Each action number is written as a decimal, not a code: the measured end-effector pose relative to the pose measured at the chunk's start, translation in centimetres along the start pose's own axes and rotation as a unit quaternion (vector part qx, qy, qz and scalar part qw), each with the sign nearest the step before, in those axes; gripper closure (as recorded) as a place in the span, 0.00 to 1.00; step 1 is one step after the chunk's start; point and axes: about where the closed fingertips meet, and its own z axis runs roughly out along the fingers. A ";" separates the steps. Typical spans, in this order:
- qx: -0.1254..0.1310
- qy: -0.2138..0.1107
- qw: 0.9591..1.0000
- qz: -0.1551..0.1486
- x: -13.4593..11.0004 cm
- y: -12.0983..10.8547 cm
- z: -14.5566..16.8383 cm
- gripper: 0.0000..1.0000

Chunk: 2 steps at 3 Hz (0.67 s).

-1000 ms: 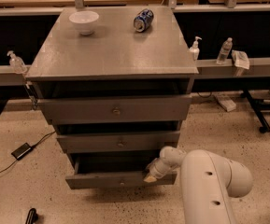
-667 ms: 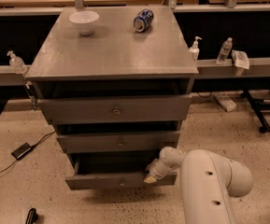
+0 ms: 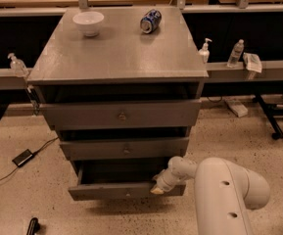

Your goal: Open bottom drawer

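Note:
The bottom drawer (image 3: 116, 191) is the lowest grey front of the cabinet, and it stands pulled out so its dark inside shows. A small knob sits at the middle of its front. My gripper (image 3: 157, 188) is at the top edge of that front, right of the knob, on the end of the white arm (image 3: 224, 190) that reaches in from the lower right. The middle drawer (image 3: 124, 149) and top drawer (image 3: 121, 114) sit above it.
On the cabinet top (image 3: 116, 53) stand a white bowl (image 3: 88, 22) and a blue can (image 3: 150, 21) lying on its side. Bottles (image 3: 235, 53) stand on rails either side. A cable and small black box (image 3: 22, 157) lie on the floor at left.

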 end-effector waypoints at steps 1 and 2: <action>0.000 0.000 1.000 0.000 -0.3 -0.1 -0.4 1.00; -0.001 0.000 1.000 0.000 -0.3 0.0 -0.3 0.96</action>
